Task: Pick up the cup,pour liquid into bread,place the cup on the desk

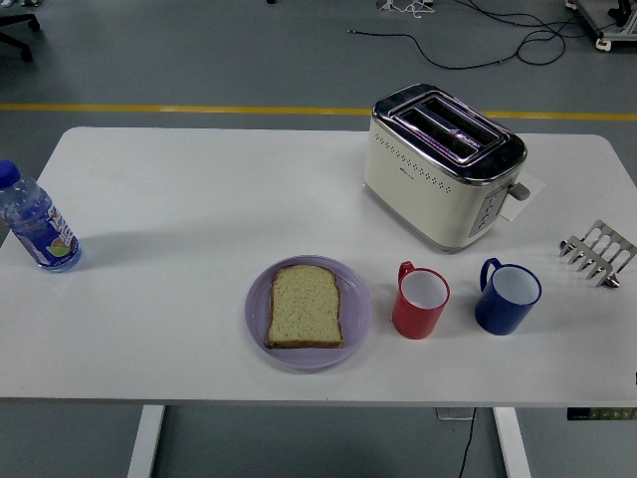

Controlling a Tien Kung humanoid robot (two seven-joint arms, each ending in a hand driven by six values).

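Neither robot hand shows anywhere in the frame, so whether their fingers are spread or curled cannot be told; by the rig, the right arm would enter from the right edge or lower right corner, the left arm from the left.

Outward from the right edge, low in the frame: first the blue cup (508,297), lower right of centre, upright, its handle at its upper left; just beside it to the left the red cup (420,302), also upright, handle likewise at upper left; the two stand close but apart; the task does not say which cup is meant. Left of the red cup, near it but not touching, lies the slice of bread (306,307) flat on a purple plate (356,317), at lower centre.

Both cups sit on the right half of the white table (199,199), so I judge the right hand the nearer; the bread lies leftward from either cup, so a pour would travel toward the frame's centre.

Cups standing on the desk beside the bread fit equally a cup awaiting pickup and one set back down after pouring; no liquid is discernible on the bread.
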